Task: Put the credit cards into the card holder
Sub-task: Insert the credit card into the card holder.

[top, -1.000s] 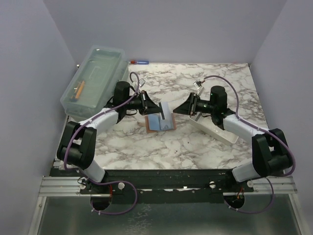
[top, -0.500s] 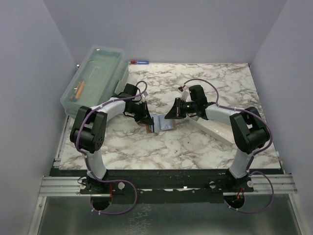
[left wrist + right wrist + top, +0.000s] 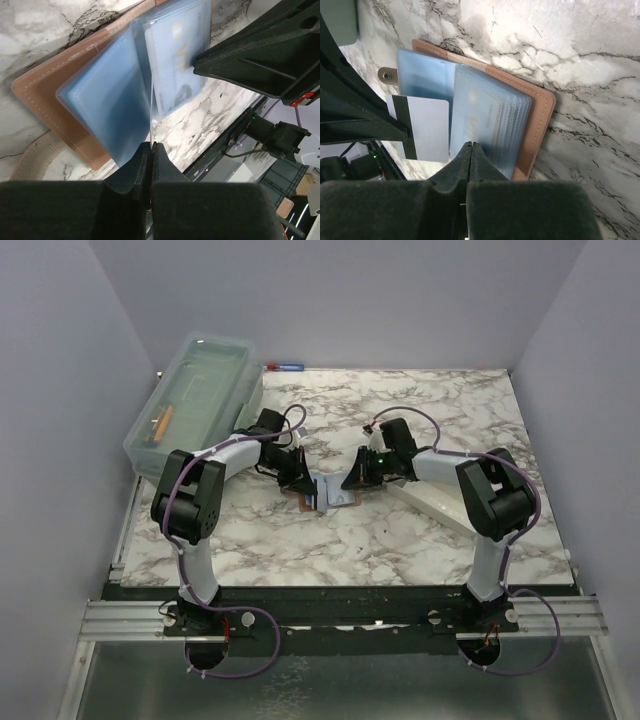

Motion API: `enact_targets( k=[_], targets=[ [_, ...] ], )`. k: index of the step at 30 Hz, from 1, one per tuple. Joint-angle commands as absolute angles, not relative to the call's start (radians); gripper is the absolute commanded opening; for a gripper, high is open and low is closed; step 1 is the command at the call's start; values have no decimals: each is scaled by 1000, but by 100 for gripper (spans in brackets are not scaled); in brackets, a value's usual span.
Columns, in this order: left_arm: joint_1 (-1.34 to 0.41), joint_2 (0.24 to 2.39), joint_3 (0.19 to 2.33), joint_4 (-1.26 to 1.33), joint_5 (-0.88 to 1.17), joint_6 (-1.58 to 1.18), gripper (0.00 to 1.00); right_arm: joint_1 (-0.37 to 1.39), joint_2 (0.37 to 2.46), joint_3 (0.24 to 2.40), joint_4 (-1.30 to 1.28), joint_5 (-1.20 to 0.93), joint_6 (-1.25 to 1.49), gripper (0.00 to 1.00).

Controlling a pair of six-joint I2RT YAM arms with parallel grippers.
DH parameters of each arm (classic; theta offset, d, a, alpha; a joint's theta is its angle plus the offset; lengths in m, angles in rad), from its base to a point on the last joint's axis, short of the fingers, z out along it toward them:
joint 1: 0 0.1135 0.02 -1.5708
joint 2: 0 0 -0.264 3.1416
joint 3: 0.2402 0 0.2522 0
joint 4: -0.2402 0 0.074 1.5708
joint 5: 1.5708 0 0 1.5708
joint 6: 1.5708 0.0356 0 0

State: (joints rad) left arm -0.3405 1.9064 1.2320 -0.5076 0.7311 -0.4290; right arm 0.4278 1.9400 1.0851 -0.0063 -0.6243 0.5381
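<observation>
Holding a striped card at the open card holder

The card holder (image 3: 301,502) lies open near the middle of the table (image 3: 400,540), a reddish-brown leather cover with pale stitching and a fan of clear bluish sleeves (image 3: 492,125) rising from it. One sleeve carries a card with gold marks (image 3: 175,65). The left gripper (image 3: 151,146) is pinched tight on a pale card with a dark stripe (image 3: 427,130), held just beside the sleeves. The right gripper (image 3: 470,145) is closed at the sleeves' edge; whether a sleeve is caught there cannot be told. Its black finger crowds the sleeve mouths. A white tray (image 3: 445,508) lies under the right arm toward the right edge; a clear lidded box (image 3: 195,400) sits at the back left corner, a red-and-blue tool (image 3: 283,367) at the back edge
</observation>
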Motion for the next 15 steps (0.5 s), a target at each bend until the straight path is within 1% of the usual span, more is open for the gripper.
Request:
enact_targets(
  k=[1,5,15],
  targets=[
    [-339,1927,1262,-520,790,-413,0,425,1971,1105,-94,-495,482,0],
    [-338,1927,1264,-519,820,-415,0,425,1978,1108,-120,-453,466,0],
    [-313,1980,1266,-521,852,-452,0,425,1968,1109,-133,-439,449,0]
  ],
)
